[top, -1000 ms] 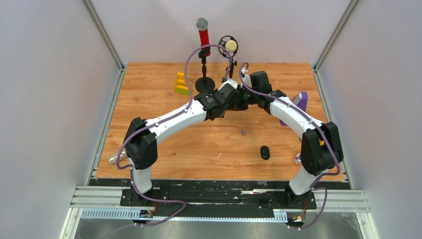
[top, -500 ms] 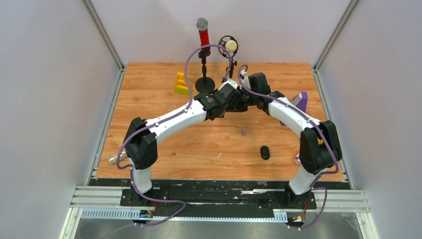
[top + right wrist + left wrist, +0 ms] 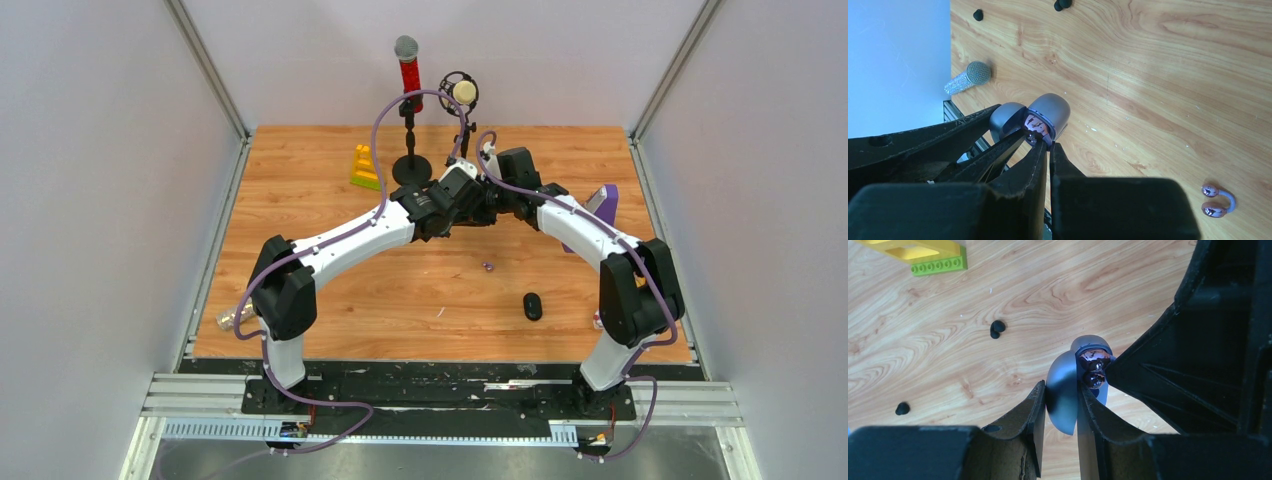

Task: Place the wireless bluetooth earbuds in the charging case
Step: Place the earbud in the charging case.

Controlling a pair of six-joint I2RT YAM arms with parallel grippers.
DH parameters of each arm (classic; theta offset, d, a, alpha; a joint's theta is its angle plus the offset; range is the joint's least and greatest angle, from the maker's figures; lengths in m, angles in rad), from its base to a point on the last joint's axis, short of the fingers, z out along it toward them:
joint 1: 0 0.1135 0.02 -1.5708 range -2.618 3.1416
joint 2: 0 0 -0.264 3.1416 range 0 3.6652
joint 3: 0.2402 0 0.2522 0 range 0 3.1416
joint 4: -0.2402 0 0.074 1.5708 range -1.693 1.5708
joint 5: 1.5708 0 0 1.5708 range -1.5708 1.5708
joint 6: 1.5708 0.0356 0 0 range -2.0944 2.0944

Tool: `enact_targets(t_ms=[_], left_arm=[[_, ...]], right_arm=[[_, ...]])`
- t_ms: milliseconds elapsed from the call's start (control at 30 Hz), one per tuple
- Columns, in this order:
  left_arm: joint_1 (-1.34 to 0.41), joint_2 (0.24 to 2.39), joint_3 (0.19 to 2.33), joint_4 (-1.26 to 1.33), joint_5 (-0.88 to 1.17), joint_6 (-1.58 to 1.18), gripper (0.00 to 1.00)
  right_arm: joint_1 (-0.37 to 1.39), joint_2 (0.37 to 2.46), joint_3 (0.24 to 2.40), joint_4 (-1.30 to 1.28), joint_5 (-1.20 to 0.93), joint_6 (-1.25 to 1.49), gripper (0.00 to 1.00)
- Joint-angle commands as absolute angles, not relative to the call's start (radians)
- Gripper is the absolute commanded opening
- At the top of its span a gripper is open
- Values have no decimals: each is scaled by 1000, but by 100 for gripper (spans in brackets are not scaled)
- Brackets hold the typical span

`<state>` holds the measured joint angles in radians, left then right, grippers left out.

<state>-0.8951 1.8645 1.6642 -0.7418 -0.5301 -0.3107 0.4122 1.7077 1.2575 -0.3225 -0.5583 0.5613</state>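
Observation:
The grey charging case [image 3: 1063, 407] hangs open above the table, and my left gripper [image 3: 1060, 388] is shut on its lower half. A shiny purple earbud [image 3: 1093, 366] sits at the case's opening [image 3: 1050, 111]. My right gripper [image 3: 1048, 146] is shut, its tips pinching that earbud's thin purple edge [image 3: 1037, 125]. Both grippers meet over the middle of the table [image 3: 486, 200]. A second purple earbud [image 3: 1217, 200] with its ear hook lies on the wood [image 3: 488, 266]. Black earbuds [image 3: 996, 329] lie on the table, one apart [image 3: 902, 408].
Two microphones on stands [image 3: 408, 70] rise at the back, near a yellow and green block [image 3: 364, 168]. A silver microphone [image 3: 968, 77] lies by the left edge. A black oval object [image 3: 533, 305] rests front right, and a purple object [image 3: 606, 203] lies at the right.
The right arm's shoulder and elbow have shifted slightly left. Both grippers stay together at the case.

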Motion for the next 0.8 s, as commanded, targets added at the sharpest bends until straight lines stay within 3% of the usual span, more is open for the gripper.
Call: enact_targets(t_ms=[0, 767], left_arm=[[-896, 1813, 1692, -721, -533, -339, 0], [-896, 1827, 1689, -717, -557, -341, 0]], right_arm=[[419, 1722, 1281, -293, -538, 577, 2], [431, 1710, 1299, -294, -578, 590, 6]])
